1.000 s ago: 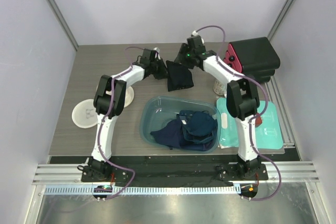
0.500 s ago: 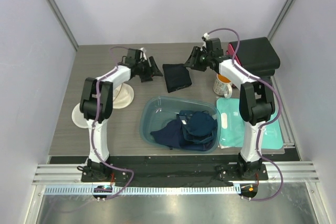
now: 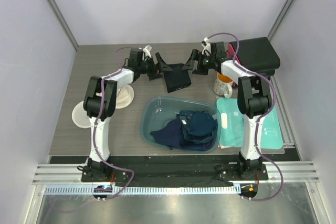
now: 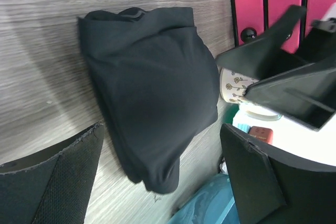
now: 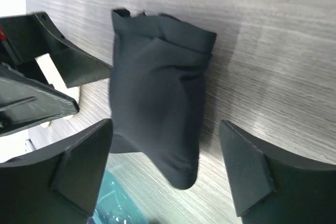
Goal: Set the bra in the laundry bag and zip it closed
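The bra (image 3: 176, 78) is a folded black bundle lying on the wooden table at the back centre. My left gripper (image 3: 159, 66) stands open just left of it, my right gripper (image 3: 192, 66) open just right of it, and neither touches it. The left wrist view shows the bra (image 4: 152, 87) ahead of the wide-apart left gripper (image 4: 161, 135). From the right wrist it is the same: bra (image 5: 157, 93) loose on the table, right gripper (image 5: 165, 129) spread. The laundry bag (image 3: 79, 116) lies at the left, its two cream discs partly behind my left arm.
A teal basin (image 3: 149, 109) with a heap of navy clothes (image 3: 191, 127) sits at the centre front. A flat teal pouch (image 3: 262, 129) lies at the right. A flowered mug (image 3: 222, 84) and a black and pink box (image 3: 257, 56) stand at the back right.
Both grippers have opened and let go of the bra. It lay between them a second ago and still lies on the table, with the grippers drawn apart to either side.
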`<state>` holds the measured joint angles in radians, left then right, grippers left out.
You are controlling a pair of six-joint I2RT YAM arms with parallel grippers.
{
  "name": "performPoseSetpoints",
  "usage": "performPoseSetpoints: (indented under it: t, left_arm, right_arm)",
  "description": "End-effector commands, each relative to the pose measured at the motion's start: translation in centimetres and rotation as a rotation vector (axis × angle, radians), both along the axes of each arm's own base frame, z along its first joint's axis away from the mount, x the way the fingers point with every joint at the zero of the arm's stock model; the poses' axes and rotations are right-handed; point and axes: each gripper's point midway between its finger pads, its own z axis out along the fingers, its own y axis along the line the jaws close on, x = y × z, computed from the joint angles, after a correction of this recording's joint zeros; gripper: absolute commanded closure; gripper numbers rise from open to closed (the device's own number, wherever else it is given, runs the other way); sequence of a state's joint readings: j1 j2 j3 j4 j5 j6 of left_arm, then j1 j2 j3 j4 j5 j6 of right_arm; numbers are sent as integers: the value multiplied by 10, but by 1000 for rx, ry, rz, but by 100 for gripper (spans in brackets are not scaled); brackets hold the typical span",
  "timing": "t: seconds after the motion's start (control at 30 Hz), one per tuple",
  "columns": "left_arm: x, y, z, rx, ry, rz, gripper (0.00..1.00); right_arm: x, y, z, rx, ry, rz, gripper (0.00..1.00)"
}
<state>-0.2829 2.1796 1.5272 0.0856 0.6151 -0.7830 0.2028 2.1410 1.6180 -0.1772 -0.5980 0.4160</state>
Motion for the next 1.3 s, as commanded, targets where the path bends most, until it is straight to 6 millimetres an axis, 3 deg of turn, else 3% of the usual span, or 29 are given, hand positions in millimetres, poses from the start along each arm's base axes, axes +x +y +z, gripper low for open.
performPoseSetpoints:
  t: [0.0,0.13,0.5,0.9,1.27]
  left_arm:
    - [11,-11,20,-50,-45,-32,12]
    - [9,-9,6,-28,-23,-31,15]
    - [8,-8,-11,20,12,-34,21]
    - [4,-14,-16,43,33,-44,23]
    - [1,-11,-22,98,39,-48,25]
  right_arm:
    - [9,11,22,35,-90,74,7]
    - [8,19,13,74,-62,116,0]
    - [2,36,-14,139,-14,161,0]
    - [3,60,-10,219,-45,183,1]
    - [2,55,-32,176,-14,141,2]
